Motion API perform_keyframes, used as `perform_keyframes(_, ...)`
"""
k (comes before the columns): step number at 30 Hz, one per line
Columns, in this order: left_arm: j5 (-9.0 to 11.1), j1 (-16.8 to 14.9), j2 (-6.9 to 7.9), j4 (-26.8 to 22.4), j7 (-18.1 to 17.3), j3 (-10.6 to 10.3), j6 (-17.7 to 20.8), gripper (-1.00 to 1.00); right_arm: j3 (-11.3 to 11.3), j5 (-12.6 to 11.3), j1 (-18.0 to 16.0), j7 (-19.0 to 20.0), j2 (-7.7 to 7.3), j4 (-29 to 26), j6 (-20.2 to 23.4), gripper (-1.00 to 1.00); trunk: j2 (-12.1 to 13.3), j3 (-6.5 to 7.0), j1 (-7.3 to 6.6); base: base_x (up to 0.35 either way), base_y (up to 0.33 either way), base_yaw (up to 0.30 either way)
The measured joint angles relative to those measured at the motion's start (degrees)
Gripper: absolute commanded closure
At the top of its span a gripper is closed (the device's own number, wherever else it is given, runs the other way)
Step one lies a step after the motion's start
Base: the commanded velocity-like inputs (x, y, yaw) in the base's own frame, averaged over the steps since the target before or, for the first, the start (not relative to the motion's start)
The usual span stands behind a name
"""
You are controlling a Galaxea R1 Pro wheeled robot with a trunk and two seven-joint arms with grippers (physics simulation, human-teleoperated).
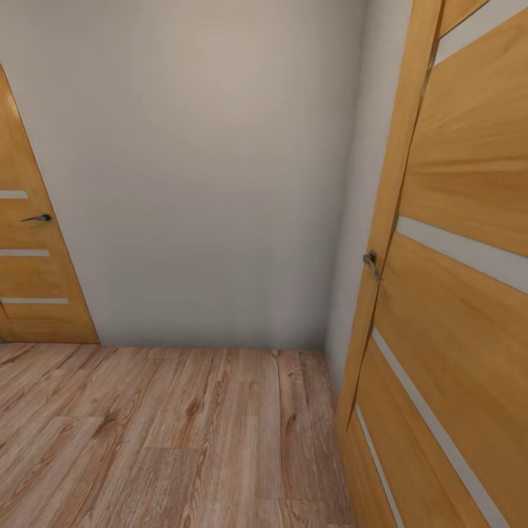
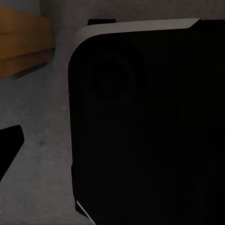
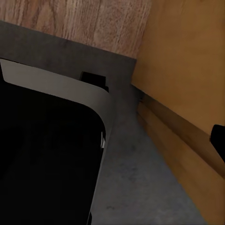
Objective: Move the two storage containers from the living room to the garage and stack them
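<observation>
In a hallway corner — wall [image 1: 213, 169] ahead, wood door [image 1: 455, 293] close on my right. No bins visible, can't tell the grippers' state. I'm in transit, I'd say — next I'd turn toward a doorway.

Base [image 2: 145, 126]: black, glossy, rounded corner, pale grey rim. Same black body with grey rim [image 3: 70, 93] on right side. Black fingertip [image 2: 9, 145] at edge.

Light wood plank floor [image 1: 161, 433] fills the lower half of the head view, running up to a plain cream wall [image 1: 213, 169], with a wood door [image 1: 455, 293] standing at the right edge.
</observation>
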Motion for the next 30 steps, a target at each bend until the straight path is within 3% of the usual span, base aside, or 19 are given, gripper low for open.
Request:
perform_keyframes(18, 0.0, 0.0, -0.02, 0.0, 0.0, 0.0, 0.0, -1.0, 0.0, 0.0, 0.0, 0.0, 0.01, 0.0, 0.0, -1.0, 0.0, 0.0, -0.01, 0.01, 0.02, 0.0)
perform_keyframes(30, -0.1, 0.0, -0.02, 0.0, 0.0, 0.0, 0.0, -1.0, 0.0, 0.0, 0.0, 0.0, 0.0, 0.0, 0.0, -1.0, 0.0, 0.0, -0.03, 0.28, 0.0, 0.0)
